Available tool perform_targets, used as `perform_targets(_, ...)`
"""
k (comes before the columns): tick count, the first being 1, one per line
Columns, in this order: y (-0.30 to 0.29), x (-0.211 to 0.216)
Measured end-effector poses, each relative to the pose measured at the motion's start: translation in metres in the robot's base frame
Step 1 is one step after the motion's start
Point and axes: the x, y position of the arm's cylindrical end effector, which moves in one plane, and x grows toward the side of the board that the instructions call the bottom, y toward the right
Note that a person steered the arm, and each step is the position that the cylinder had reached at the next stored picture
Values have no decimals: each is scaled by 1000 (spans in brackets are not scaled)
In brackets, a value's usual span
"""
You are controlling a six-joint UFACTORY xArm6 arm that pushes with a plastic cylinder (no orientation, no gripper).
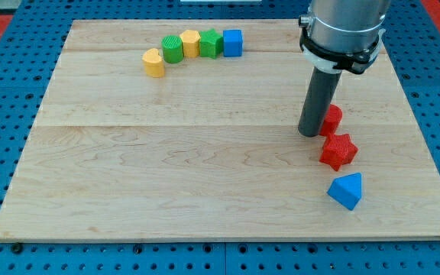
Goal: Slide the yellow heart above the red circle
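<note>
Yellow heart [153,63] sits near the worktop's [166,168] top left, at the left end of a curved row with a green block [173,48], a yellow hexagon [190,43], another green block [210,43] and a blue cube [233,42]. Your rod has no gripper to open or close; your tip [309,134] touches or nearly touches the red circle [331,118] at the view's right. Travel round to the heart's left side, then push rightward, steering clear of its row neighbours, and stop above the circle.

A silver-grey cylindrical arm housing [344,23] is seen, ringed at its base by a black collar edged with a white band. Below the collar, a straight dark grey rod is fitted, ending in my tip [309,134].
</note>
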Motion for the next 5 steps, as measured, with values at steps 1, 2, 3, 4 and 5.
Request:
perform_targets(1, 1, -8)
perform_targets(2, -5, -13)
perform_targets(3, -83, -16)
perform_targets(4, -192, -30)
perform_targets(5, -280, -64)
